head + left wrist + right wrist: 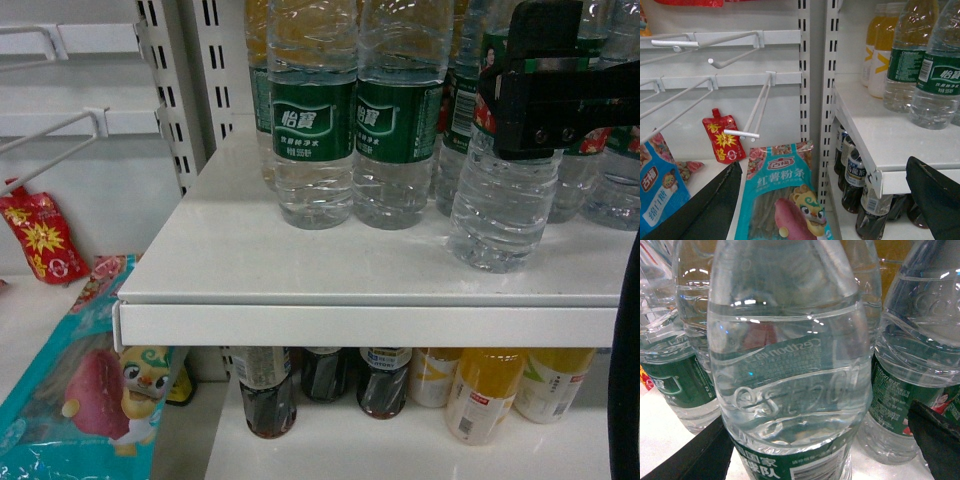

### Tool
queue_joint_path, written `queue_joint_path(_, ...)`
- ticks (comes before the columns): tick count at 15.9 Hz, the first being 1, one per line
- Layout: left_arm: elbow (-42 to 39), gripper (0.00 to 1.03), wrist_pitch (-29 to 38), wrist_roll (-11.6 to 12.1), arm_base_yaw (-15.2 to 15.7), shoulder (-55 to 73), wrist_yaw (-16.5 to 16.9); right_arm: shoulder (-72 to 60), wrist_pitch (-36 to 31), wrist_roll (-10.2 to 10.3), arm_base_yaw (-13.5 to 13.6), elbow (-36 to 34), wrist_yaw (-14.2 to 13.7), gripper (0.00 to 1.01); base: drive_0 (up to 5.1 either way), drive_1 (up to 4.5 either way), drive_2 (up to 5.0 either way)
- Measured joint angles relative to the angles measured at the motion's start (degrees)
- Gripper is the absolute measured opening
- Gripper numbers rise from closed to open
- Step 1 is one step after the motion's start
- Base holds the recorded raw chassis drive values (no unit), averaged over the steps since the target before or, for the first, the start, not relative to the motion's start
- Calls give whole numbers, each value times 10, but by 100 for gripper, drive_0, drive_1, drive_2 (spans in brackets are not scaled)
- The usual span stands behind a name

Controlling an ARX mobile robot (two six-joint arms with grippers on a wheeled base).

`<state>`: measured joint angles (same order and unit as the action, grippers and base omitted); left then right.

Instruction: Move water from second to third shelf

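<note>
Water (790, 385) fills my right wrist view, standing at the shelf (300, 270) front between my right claw's (535, 95) spread, unclosed jaws. I should clench squarely at the label, then lift straight, avoiding neighbours. Left claw (830, 200) hangs released.

Water bottle (790, 375): fills my view, clear and ribbed, green label at its base.
Right gripper (815, 450): I see its dark fingers (695, 455) on either side of the bottle; whether they touch it I cannot tell.
Neighbours: more green-labelled bottles (677, 360) on both sides, on a white shelf (660, 440).
</note>
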<state>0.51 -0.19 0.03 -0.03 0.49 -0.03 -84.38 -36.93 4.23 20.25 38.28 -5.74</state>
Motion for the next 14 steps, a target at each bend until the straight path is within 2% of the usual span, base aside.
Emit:
queue_joint_path(1,0,98,0,0,0,0,0,0,1,0,0,0,0,99,0,0,0)
queue_joint_path(10,0,98,0,0,0,0,0,43,29,9,-5,-14,10,98,0,0,0)
queue_joint_path(14,0,98,0,0,0,0,0,111,61,22,-6,-44,36,98,0,0,0)
